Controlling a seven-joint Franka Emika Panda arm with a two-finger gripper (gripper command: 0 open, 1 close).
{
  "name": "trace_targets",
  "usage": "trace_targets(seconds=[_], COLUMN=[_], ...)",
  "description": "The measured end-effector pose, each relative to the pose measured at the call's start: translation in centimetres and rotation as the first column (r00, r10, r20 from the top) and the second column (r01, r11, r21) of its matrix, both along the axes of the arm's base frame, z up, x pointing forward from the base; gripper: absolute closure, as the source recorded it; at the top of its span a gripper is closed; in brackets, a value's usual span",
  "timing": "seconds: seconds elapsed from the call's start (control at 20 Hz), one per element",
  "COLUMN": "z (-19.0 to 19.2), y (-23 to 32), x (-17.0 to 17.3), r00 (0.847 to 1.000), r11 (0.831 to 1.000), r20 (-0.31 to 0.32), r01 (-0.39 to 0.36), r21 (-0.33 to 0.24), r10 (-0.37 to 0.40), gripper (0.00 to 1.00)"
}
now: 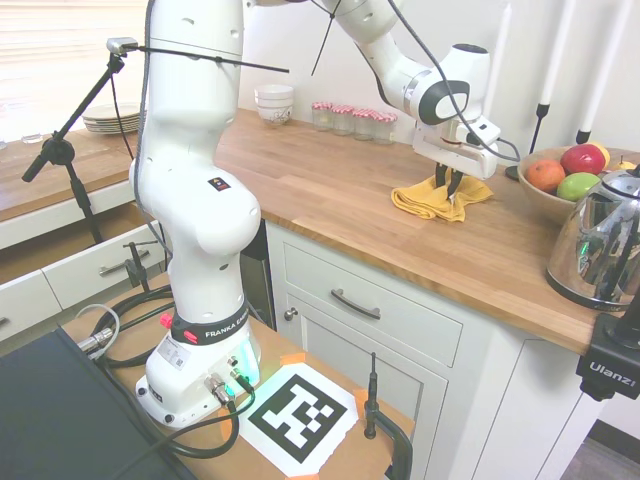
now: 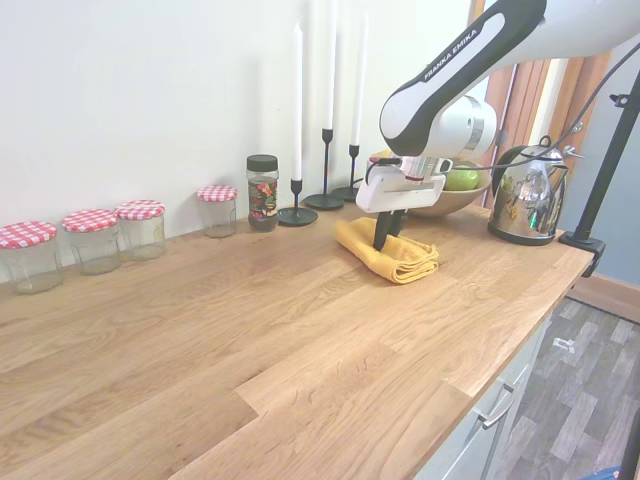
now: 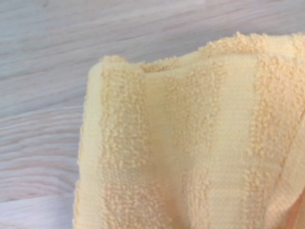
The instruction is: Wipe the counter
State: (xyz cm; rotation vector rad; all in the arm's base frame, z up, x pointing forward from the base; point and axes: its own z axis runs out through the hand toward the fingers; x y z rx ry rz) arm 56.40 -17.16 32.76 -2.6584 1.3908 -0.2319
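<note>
With the claw (image 2: 384, 243) pinched closed on the folded yellow terry cloth (image 2: 392, 254) directly under it, we're at the grasp step. Long warm-brown butcher-block wooden table (image 2: 250, 340) spreads beneath and all round. Next: move cloth along the table.

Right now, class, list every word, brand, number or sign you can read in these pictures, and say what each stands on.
"FRANKA EMIKA": on the arm's upper link.
"FRANKA", with the rest cut off: on the dark band near the arm's base.
"Ulanzi": on the black camera mount.
Black-and-white square marker, no words: on the board.
Spice jar label: too small to read.
</note>
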Motion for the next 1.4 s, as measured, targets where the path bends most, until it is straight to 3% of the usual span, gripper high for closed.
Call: trace_targets(seconds=[0.55,1.4], z=[0.0,0.4], y=[1.5,20.3], x=[0.5,2.5], r00=[1.000,0.984], r11=[1.000,0.981], r20=[0.000,-0.022], r01=[-0.030,-0.178], r21=[-0.004,-0.082], r10=[0.030,0.176], gripper=[1.00,1.00])
